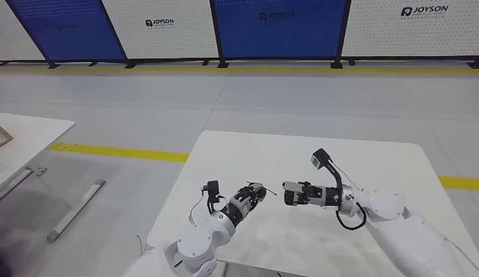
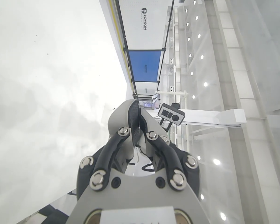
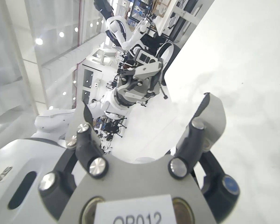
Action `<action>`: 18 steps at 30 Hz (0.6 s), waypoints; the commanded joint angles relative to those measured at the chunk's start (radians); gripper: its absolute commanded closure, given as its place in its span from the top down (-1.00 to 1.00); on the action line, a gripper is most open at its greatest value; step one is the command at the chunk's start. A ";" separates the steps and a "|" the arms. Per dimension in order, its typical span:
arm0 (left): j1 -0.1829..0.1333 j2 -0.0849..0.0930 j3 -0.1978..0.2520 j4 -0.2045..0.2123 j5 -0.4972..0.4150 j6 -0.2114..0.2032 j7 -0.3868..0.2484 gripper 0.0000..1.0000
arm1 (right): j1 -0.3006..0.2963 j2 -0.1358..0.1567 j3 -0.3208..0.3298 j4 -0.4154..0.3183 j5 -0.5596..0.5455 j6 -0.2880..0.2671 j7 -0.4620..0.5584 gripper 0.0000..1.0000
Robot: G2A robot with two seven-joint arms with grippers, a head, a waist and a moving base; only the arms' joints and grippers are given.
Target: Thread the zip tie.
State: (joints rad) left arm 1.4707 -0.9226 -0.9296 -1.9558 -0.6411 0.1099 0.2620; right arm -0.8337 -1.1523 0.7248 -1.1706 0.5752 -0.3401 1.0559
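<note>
The white worktop (image 1: 359,157) fills the lower middle of the top view, and both arms meet over its near half, a little below the frame's centre. The left tool (image 1: 257,193) comes in from the lower left and the right tool (image 1: 287,195) from the lower right, their tips facing each other and just apart. The left tool's fingers (image 2: 121,117) are pressed together. A thin black zip tie (image 3: 163,93) sticks out of them as a short free end above the worktop, pointing toward the right tool. How much of the strap lies inside the grip cannot be made out. The right tool's fingers (image 3: 210,110) stand wide apart with nothing between them, and the opening faces the left tool and the tie's end. In the top view, a yellow floor line (image 1: 120,152) crosses behind the worktop. Blue and white perforated panels (image 1: 281,15) line the top of the frame, and the corner of a second table (image 1: 34,131) shows at the left edge.
</note>
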 commanded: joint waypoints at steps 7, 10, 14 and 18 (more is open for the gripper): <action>-0.003 -0.007 -0.004 -0.005 -0.016 -0.009 0.012 -1.00 | 0.038 -0.031 -0.034 0.074 0.010 0.000 -0.009 1.00; -0.003 -0.007 -0.004 -0.005 -0.016 -0.009 0.012 -1.00 | 0.038 -0.031 -0.034 0.074 0.010 0.000 -0.009 1.00; -0.003 -0.007 -0.004 -0.005 -0.016 -0.009 0.012 -1.00 | 0.038 -0.031 -0.034 0.074 0.010 0.000 -0.009 1.00; -0.008 -0.017 0.007 -0.006 -0.007 -0.015 0.001 -1.00 | 0.027 -0.034 -0.034 0.046 0.003 0.029 -0.010 1.00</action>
State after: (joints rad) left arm 1.4642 -0.9369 -0.9263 -1.9596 -0.6484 0.0956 0.2643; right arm -0.8056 -1.1853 0.6905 -1.1187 0.5793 -0.3193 1.0426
